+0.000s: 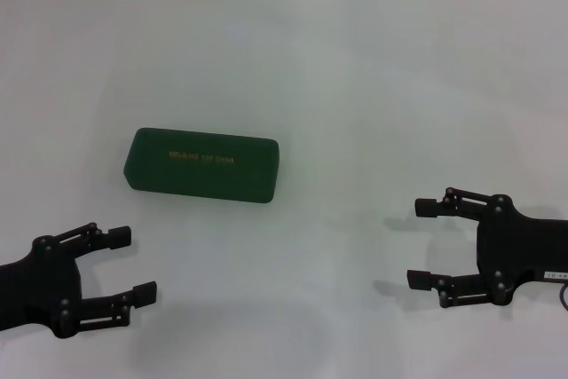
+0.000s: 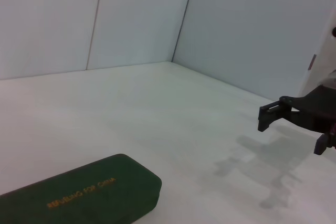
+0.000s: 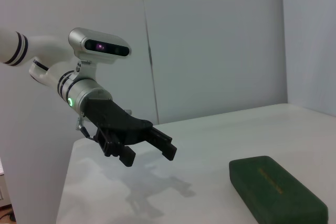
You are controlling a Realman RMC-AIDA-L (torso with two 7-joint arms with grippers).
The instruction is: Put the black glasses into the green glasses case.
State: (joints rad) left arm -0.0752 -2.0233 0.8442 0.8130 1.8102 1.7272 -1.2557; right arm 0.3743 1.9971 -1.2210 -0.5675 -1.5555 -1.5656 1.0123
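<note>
Table [image 1: 355,68], white and flat, carried the green glasses case [image 1: 202,164], which lay closed left of centre with its lid down and a line of small gold lettering [image 1: 201,159] running along the top. The case rested on its base, long side roughly across the head view and slightly skewed, well apart from both arms. The black glasses did not show in any of the three views. The left gripper [image 1: 127,264] hung low at the near left, its two dark fingers spread apart with nothing between them, pointing toward the middle of the table and nearer to the case than its partner. The right gripper [image 1: 424,242] sat at the near right, fingers likewise spread and holding nothing, aimed inward toward the left. From the right wrist view the left gripper [image 3: 149,149] appeared above the tabletop with the case [image 3: 277,188] lying nearer at the lower right; the left wrist view caught the case [image 2: 79,195] close by and the right gripper's fingers [image 2: 269,116] farther off.
</note>
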